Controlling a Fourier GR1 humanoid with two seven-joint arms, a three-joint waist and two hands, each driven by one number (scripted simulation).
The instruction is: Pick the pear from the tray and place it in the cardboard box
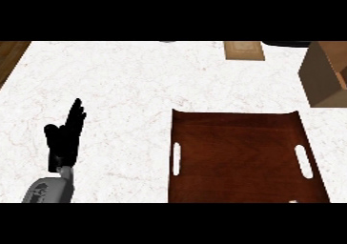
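On the white marble desk (127,86), toward its near right corner, lies the dark wooden tray (239,157); no pear shows on it. At the far right edge stands the cardboard box (328,71). Near the left edge, the left hand (65,136) rests open, fingers straight, holding nothing.

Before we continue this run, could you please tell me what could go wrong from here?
1. No pear shows on the tray, so a reach there might find nothing to pick.
2. The box sits at the view's right edge, partly cut off, so placing could be hard to check.
3. Only the left hand shows, resting open.
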